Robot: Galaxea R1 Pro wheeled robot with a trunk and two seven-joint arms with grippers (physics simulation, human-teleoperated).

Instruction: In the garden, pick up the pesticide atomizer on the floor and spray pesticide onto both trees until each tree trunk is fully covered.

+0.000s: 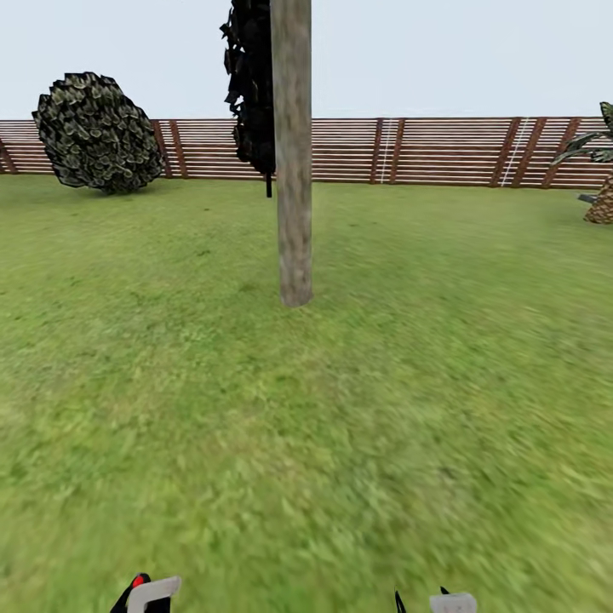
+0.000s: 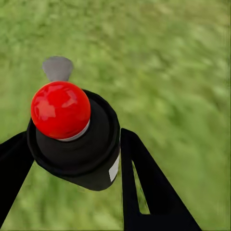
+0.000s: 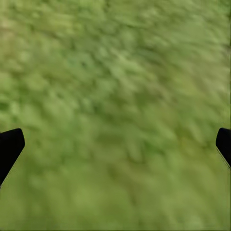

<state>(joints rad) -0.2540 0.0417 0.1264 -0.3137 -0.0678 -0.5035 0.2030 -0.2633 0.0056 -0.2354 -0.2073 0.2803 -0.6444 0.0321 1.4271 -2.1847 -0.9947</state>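
Upright, tree trunk (image 1: pixel 294 170) on lawn (image 1: pixel 340 426).

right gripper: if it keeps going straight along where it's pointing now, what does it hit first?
Probably the lawn: the right wrist view looks between the open jaws of the right gripper at blurred grass and nothing else ahead. How far off is unclear.

Black tapered claw fingers (image 2: pixel 144 192), seemingly pale grey wrist blocks (image 1: pixel 153 592)

atomizer top (image 2: pixel 60 109): glossy red | tree trunk (image 1: pixel 293 153): rough, mottled | fence (image 1: pixel 426 151): slatted wood
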